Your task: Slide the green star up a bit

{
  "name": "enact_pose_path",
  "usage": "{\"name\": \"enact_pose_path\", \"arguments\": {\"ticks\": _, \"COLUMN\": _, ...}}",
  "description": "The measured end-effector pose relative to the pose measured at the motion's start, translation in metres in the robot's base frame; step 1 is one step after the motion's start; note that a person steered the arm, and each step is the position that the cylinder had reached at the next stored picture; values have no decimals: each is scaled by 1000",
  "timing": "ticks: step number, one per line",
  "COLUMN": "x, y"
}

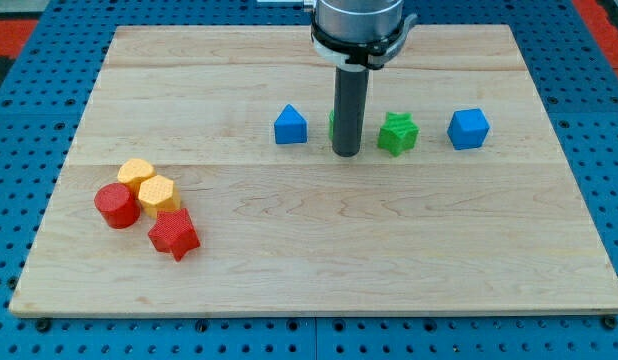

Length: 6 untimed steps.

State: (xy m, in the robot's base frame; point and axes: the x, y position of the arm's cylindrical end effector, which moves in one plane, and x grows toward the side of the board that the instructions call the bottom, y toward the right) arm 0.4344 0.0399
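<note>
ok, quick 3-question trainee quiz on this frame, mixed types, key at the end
1. True or false: my tip touches the red star.
2. Which block lies nearest my tip on the view's right? A) blue cube B) green star C) red cylinder
3. Fill in: the two yellow blocks sit in a cluster at the view's ____ side.

Key: 1 false, my tip stands between the blue block and the green star, just left of the star. 2 B. 3 left.
</note>
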Motion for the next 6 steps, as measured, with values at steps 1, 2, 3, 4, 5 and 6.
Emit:
{"name": "enact_pose_path", "arguments": {"ticks": 1, "x": 26, "y": 14}}
{"name": "enact_pose_path", "arguments": {"ticks": 2, "x": 22, "y": 32}}
{"name": "enact_pose_path", "arguments": {"ticks": 3, "x": 16, "y": 51}}
{"name": "enact_pose_path", "arguments": {"ticks": 4, "x": 5, "y": 64}}
{"name": "enact_pose_path", "arguments": {"ticks": 5, "x": -2, "y": 69}}
{"name": "enact_pose_path", "arguments": {"ticks": 6, "x": 9, "y": 71}}
